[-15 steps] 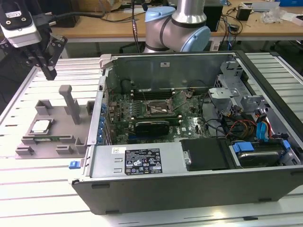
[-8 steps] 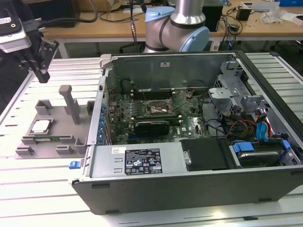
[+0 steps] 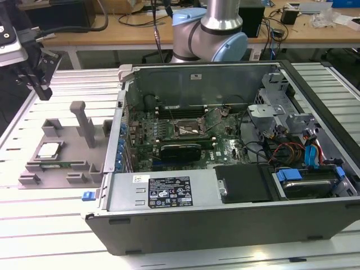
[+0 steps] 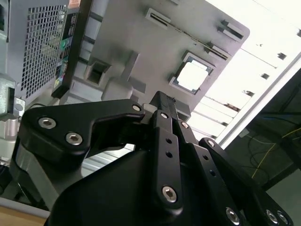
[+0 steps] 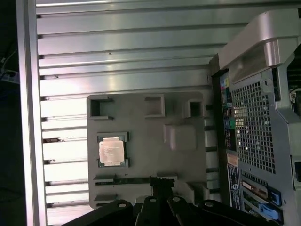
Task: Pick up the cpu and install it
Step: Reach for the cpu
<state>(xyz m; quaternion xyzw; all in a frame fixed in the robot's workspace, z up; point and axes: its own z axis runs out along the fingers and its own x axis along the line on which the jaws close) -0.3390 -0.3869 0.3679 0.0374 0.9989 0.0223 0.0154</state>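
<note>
The cpu (image 3: 49, 149) is a small square chip with a silvery top. It lies flat in a recess of the grey fixture tray (image 3: 66, 142), on the exterior view's left. Both wrist views show the cpu (image 4: 194, 75) (image 5: 112, 151) from above. My black gripper (image 3: 43, 91) hangs in the air well above the tray's far left corner, apart from the chip. Its fingers (image 4: 164, 110) stand together, shut, with nothing between them; my gripper (image 5: 160, 181) reaches the tray's edge in the first wrist view. The dark motherboard socket (image 3: 188, 130) sits inside the open computer case.
The open computer case (image 3: 225, 197) fills the exterior view's middle and right, its perforated side wall (image 5: 251, 122) right beside the tray. Upright posts (image 3: 84, 121) rise from the tray. Everything rests on a ribbed aluminium table (image 5: 122, 42). The arm's base (image 3: 211, 34) stands behind the case.
</note>
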